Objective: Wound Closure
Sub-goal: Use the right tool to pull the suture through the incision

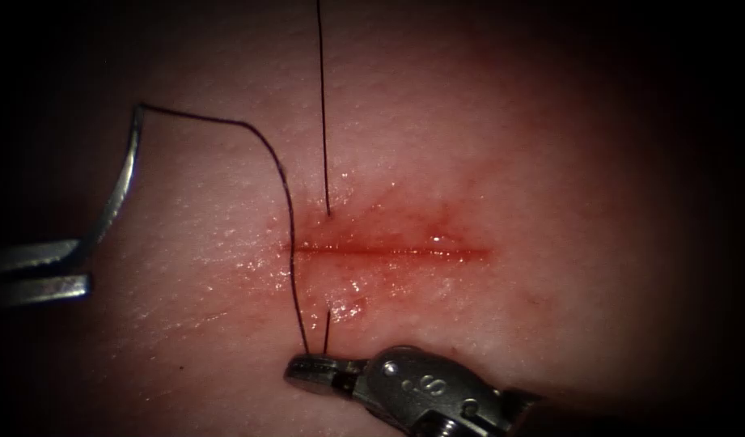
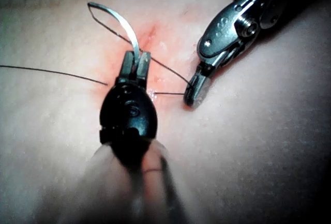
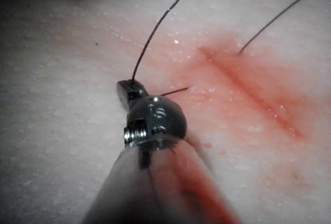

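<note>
- The needle point(image 1: 117, 182) is out of the tissue point(image 1: 550, 162), well to the left of the cut point(image 1: 388, 252), held clear above the surface
- Your left tool point(image 1: 61, 271) has its jaws closed on the needle's lower part; the rest of the curve rises away from the jaws to the end where the thread point(image 1: 287, 194) joins; the left wrist view shows the same grip, the needle point(image 2: 126, 27) arching up out of the left tool point(image 2: 135, 69)
- From that end the thread arcs right and then runs down across the left end of the cut to your right tool point(image 1: 311, 371)
- Your right tool sits on the near side of the cut, jaws closed on the thread where it reaches them; a short strand comes out of the tissue just near of the cut and ends at the same jaws
- A second strand leaves the tissue on the far side of the cut and runs straight up out of view
- Red fluid point(image 1: 437, 243) lies along the cut and stains the tissue around it
</note>
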Robot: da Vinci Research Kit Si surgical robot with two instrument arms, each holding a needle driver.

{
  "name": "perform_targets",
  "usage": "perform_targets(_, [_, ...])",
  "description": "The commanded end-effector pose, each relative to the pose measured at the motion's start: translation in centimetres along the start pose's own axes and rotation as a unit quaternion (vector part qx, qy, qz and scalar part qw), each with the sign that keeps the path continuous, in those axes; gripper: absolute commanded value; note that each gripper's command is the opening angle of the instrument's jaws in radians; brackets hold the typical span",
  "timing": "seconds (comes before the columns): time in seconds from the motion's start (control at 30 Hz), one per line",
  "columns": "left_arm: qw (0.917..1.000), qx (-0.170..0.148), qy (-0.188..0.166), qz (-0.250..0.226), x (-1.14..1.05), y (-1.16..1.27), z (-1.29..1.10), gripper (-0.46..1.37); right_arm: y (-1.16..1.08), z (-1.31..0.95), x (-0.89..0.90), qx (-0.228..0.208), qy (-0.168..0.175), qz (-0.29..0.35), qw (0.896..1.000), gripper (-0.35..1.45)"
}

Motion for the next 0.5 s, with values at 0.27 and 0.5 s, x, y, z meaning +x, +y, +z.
perform_targets(0.27, [1.0000, -0.007, 0.001, 0.002, -0.03, 0.01, -0.05, -0.35, -0.51, -0.10, 0.09, 0.024, 0.009, -0.019, 0.999, -0.35])
perform_targets(0.5, [0.9999, -0.007, 0.002, 0.008, -0.07, 0.03, -0.06, -0.35, -0.68, -0.15, 0.18, 0.040, 0.019, -0.016, 0.999, -0.35])
